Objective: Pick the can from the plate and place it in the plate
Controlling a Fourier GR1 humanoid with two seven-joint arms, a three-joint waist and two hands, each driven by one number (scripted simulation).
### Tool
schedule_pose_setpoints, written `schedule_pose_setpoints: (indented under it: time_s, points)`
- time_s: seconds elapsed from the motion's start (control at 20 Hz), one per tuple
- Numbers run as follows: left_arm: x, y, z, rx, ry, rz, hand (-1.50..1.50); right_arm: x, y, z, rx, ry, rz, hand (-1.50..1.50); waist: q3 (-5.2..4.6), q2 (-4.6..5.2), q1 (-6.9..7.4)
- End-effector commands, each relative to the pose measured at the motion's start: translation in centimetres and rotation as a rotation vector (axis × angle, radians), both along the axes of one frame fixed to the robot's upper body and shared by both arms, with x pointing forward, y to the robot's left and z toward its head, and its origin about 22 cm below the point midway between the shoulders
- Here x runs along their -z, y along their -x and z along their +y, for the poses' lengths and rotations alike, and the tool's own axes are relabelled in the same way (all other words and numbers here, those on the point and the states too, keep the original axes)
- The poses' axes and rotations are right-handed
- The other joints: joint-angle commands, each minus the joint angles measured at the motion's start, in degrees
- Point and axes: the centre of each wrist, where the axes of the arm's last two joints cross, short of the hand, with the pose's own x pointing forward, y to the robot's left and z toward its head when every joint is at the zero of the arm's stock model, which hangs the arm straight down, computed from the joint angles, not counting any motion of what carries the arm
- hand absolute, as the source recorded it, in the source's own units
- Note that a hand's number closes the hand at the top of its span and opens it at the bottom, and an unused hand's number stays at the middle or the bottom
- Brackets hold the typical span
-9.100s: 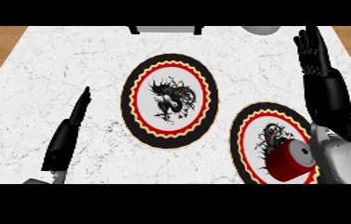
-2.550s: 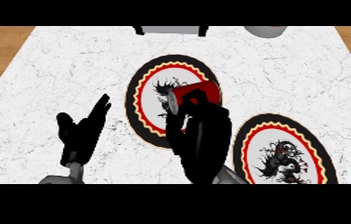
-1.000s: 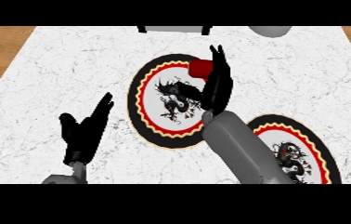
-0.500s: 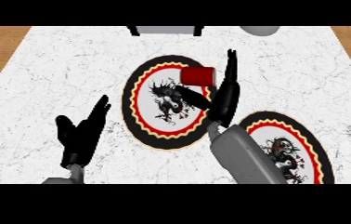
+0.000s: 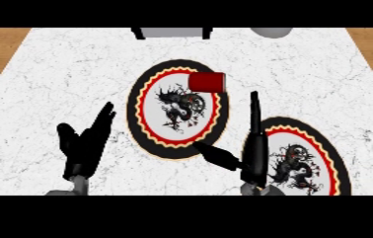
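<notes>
A red can (image 5: 208,82) lies on its side on the upper right part of the middle plate (image 5: 149,128), which has a black rim and a dragon picture. A second plate (image 5: 329,153) of the same pattern sits at the lower right with nothing on it. My right hand (image 5: 253,148) is open, fingers straight and pointing up, thumb out to the left, between the two plates and well below the can. My left hand (image 5: 84,145) rests open at the lower left, fingers up.
The white marble counter (image 5: 73,64) ends in a wooden strip at the far corners. A grey object with dark legs (image 5: 171,33) and a grey round thing (image 5: 272,32) stand at the back edge.
My right hand has let go of the can, which now lies on the middle plate, and has drawn back down toward the near edge. The left hand has barely moved.
</notes>
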Motion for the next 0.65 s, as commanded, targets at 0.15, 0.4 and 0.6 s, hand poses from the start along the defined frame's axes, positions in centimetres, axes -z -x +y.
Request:
schedule_pose_setpoints:
  time_s: [0.15,0.4,0.6]
  points:
    - [0.0,-0.1,0.1,-0.013,0.008,0.061,0.0,0.7,6.2,-0.1,-0.056,0.081,0.046,-1.5,-0.49,0.25,-0.1]
    - [3.0,2.5,-0.3,0.002,0.001,0.059,0.0,2.1,8.3,-0.5,-0.058,0.109,0.076,-1.5,-0.46,0.35,0.16]
    - [2.3,2.8,1.0,-0.003,0.002,0.062,0.0,0.7,9.7,-0.8,-0.049,0.101,0.061,-1.5,-0.46,0.32,0.2]
